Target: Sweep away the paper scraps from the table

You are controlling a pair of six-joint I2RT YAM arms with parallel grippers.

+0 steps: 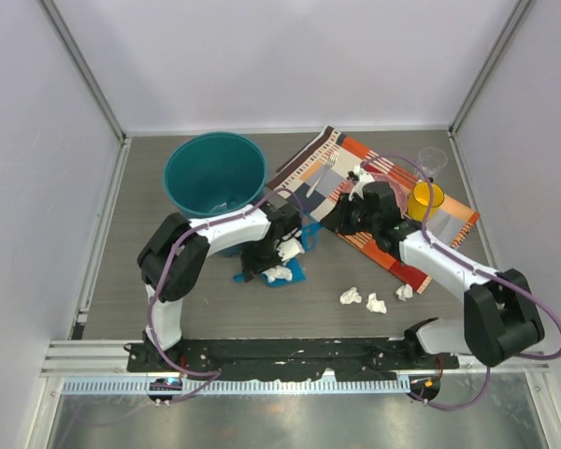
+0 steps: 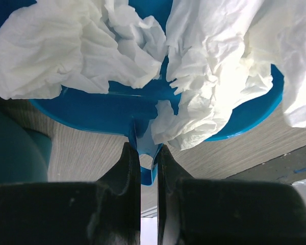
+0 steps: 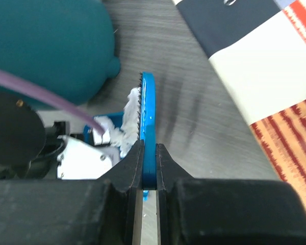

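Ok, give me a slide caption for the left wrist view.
Left tool shut on the handle of the blue dustpan, crumpled paper scraps heaped in it, grey table beneath.

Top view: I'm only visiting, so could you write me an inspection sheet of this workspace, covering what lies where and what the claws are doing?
Surface: dark grey wood-grain table, partly covered by a striped orange placemat.
Job's things: three paper scraps loose on the table; more wads in the blue dustpan.
Clutter: teal bucket; yellow cup on the placemat; clear cup behind it.
Grippers: left gripper shut on the dustpan handle; right gripper shut on a blue brush.
Cables: a purple cable runs along each arm.
Surroundings: pale walls; metal rail at the near edge.
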